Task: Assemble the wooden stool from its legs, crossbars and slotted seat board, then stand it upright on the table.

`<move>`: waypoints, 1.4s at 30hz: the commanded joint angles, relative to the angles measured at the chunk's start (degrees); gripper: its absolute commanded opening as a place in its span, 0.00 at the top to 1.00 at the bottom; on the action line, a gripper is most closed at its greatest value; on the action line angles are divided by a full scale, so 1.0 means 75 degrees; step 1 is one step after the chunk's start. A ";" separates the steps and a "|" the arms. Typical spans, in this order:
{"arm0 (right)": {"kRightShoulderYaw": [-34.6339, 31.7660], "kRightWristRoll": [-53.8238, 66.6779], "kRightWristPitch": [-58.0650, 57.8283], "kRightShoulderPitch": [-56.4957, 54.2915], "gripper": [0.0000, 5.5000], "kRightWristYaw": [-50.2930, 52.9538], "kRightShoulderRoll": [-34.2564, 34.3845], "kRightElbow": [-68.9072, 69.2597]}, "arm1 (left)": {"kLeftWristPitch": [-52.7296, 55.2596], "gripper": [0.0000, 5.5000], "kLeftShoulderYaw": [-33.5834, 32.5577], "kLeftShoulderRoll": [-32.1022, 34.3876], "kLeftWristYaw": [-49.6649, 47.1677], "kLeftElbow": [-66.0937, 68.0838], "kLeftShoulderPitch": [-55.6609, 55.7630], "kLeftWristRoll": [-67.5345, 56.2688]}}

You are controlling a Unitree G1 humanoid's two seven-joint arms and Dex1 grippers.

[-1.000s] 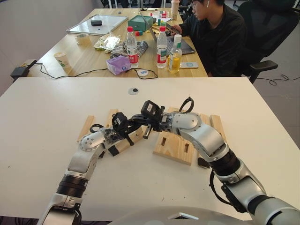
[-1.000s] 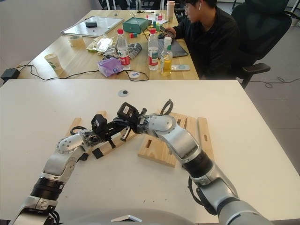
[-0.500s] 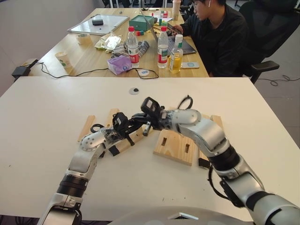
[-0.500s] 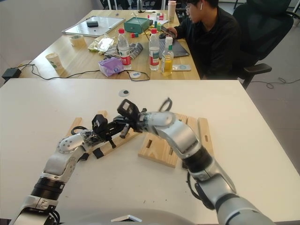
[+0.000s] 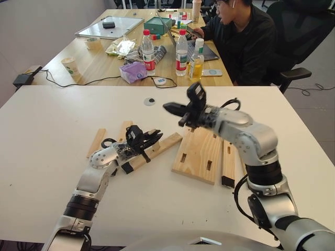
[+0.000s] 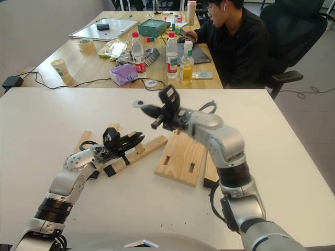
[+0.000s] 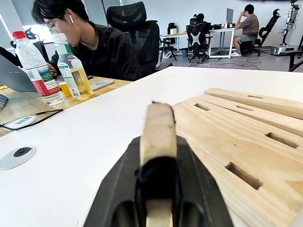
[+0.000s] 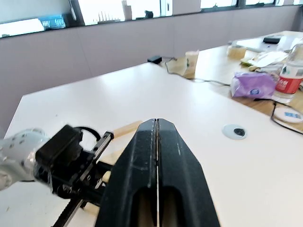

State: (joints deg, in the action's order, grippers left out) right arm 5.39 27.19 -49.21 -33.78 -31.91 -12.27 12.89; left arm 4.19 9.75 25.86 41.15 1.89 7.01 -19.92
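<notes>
Short crossbar in left gripper point(image 5: 152, 138), leg tip beside seat board point(image 5: 200, 155).

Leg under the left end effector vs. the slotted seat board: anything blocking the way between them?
Nothing visible. The leg, lying under the left end effector, ends right beside the left edge of the seat board. The right end effector hangs shut above the board's far end, off that path.

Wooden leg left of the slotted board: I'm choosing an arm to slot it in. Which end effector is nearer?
Left. The left end effector is clamped on the short crossbar standing in the leg; the right end effector hangs shut above the table, beyond the board's far corner, touching nothing.
</notes>
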 commanded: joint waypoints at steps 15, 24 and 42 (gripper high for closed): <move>-0.0840 0.0041 0.0138 0.0495 1.00 0.0409 -0.0421 0.0232 | 0.2809 0.42 -0.1626 0.1163 0.0706 -0.2155 0.0530 -0.1108; -0.1040 0.0070 0.0118 0.1091 1.00 0.0706 -0.0430 0.0752 | 0.3821 0.27 -0.2075 0.2821 0.2201 -0.1749 -0.0556 -0.1513; -0.0673 0.0140 -0.0003 0.1107 1.00 0.0438 -0.0478 0.0754 | 0.1301 0.38 -0.0313 0.1491 0.1456 0.0250 -0.1727 0.0943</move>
State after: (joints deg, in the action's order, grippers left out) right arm 0.12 27.60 -48.28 -25.61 -28.56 -14.60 17.89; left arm 13.23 5.64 37.12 51.79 2.44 -3.63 -14.88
